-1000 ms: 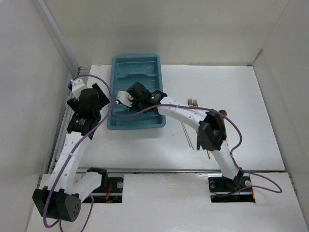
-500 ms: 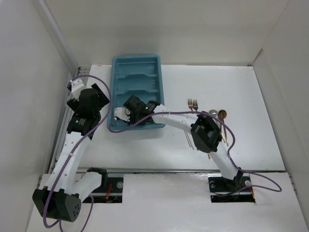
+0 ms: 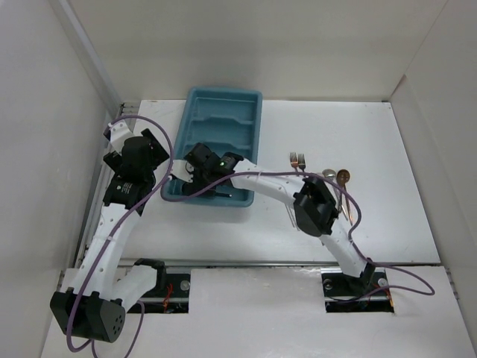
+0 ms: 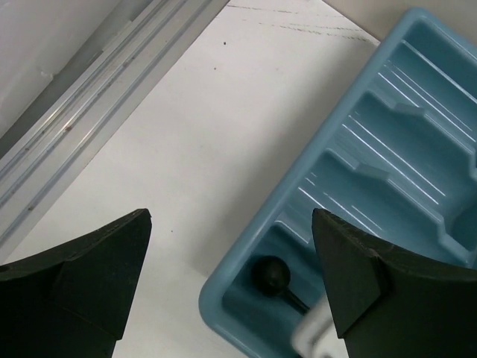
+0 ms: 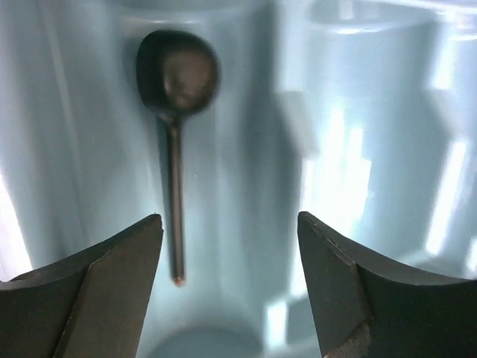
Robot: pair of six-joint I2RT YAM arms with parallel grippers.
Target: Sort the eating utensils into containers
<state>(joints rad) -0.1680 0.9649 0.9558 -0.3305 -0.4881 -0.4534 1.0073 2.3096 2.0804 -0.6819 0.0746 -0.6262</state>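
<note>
Right wrist | right hand (image 5: 229, 224) now spread | spoon (image 5: 177, 78) released into tray (image 5: 335, 149)

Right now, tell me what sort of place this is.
Probably a robot test cell: a white table boxed in by plain white walls, left arm and right arm bolted at its near edge.

White arms (image 3: 104, 239), black joints (image 3: 317, 210), purple cables (image 3: 141, 118).
</note>
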